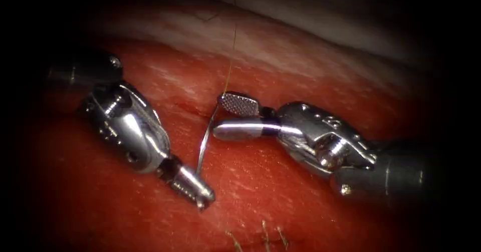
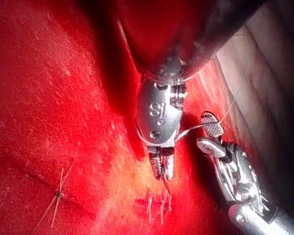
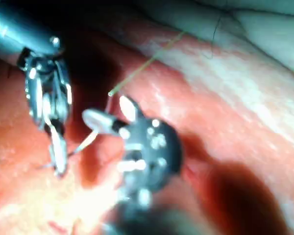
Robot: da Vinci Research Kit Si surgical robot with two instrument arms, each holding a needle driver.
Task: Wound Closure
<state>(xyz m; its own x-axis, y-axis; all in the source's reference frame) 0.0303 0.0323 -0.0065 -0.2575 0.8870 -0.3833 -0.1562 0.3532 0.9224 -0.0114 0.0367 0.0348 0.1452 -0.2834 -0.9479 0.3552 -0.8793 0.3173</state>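
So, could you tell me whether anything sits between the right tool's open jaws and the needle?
Nothing visible does. The right tool is open, and the needle rises bare toward its jaws from the left tool's grip. The left tool is shut on the needle's lower end; the thread trails upward.

We see the endoscope view lit at its centre and fading to black at the edges, glare on both metal tools, deep shadow under the left tool (image 2: pixel 162 169) in its wrist view, and soft blur across the right wrist view.
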